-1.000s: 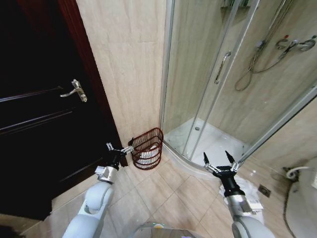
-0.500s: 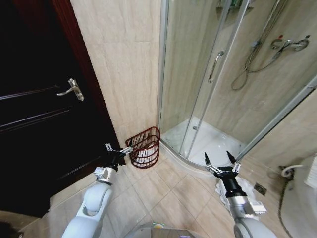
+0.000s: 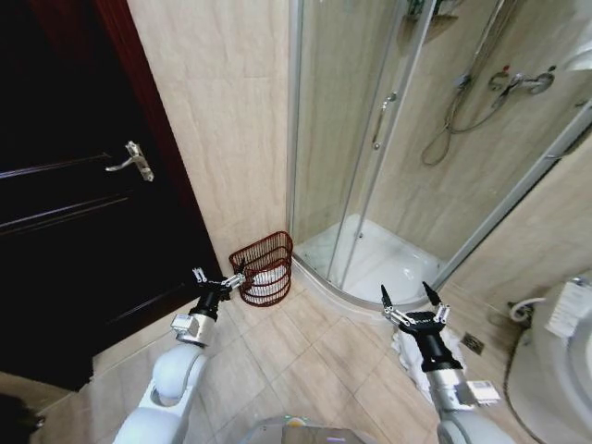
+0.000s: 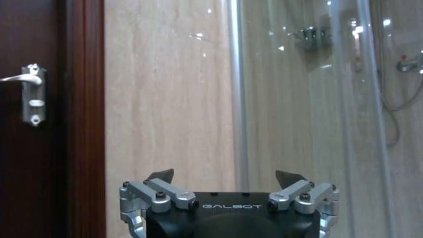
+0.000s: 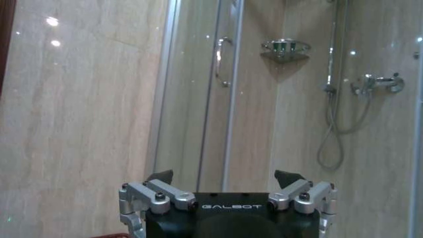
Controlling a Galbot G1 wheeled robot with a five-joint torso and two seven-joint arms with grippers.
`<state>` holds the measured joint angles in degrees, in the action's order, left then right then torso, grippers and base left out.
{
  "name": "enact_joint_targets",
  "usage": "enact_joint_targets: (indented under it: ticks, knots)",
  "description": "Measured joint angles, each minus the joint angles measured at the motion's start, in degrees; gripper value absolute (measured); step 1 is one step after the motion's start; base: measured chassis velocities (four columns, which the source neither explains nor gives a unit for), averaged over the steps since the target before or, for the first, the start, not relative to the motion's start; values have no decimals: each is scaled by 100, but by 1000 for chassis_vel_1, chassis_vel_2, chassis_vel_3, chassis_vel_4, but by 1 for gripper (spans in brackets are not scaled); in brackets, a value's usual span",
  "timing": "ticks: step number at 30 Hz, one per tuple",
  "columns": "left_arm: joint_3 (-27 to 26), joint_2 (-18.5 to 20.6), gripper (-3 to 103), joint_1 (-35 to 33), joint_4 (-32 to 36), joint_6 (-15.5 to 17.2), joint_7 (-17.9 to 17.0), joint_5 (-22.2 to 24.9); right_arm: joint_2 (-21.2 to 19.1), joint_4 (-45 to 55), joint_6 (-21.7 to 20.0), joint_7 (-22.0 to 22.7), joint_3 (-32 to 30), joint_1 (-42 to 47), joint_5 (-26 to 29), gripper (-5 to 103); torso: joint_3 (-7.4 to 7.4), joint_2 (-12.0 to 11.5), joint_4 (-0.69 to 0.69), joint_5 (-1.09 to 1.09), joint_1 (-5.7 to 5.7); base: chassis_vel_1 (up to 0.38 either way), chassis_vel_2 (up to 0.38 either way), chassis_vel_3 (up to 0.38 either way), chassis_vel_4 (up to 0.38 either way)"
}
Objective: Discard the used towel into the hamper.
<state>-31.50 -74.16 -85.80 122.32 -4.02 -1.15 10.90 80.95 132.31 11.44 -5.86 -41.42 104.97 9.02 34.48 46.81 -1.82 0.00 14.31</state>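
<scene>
**Both grippers empty and spread, hamper on the floor by the shower corner**

Head view: the hamper (image 3: pixel 264 268), a dark reddish-brown wire basket, stands on the tiled floor where the beige wall meets the curved glass shower enclosure (image 3: pixel 370 166). Something white lies inside it, though the ribs hide most of it. The left gripper (image 3: pixel 216 278) is held level well above the floor, short of the hamper, its fingers spread wide and holding nothing. The right gripper (image 3: pixel 409 296) hovers over the floor tiles in front of the shower tray (image 3: pixel 388 268), well apart from the hamper, fingers also spread wide and empty. A dark wooden door (image 3: pixel 74 203) with a metal handle (image 3: pixel 125 160) fills the left side.

Left wrist view: the left gripper (image 4: pixel 227 177) points at the beige wall, its two dark fingertips (image 4: pixel 162 175) set far apart with nothing between them. The door handle (image 4: pixel 29 93) sits on the dark door beside the wall, and the shower glass (image 4: pixel 317 99) lies on the other side.

Right wrist view: the right gripper (image 5: pixel 225 177) faces the shower enclosure, fingers wide and empty. Beyond it are the enclosure's door pull (image 5: pixel 221 59), a corner shelf (image 5: pixel 286 48), and the shower mixer (image 5: pixel 377 83) with its hose.
</scene>
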Motion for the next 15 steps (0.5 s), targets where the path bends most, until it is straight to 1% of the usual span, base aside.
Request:
enact_joint_targets:
  ticks: [11,15]
  knots:
    - [-35,-2,100,-25,-11,-50,6,-9,14,-28,9,-3,5,-28,8,100,0,0,1,0,0,-132,-269,131,257]
    - [-29,-2,100,-18,-10,-49,5,-12,0,-44,9,-2,-1,-36,38,100,0,0,-1,0,0,-112,-236,115,245]
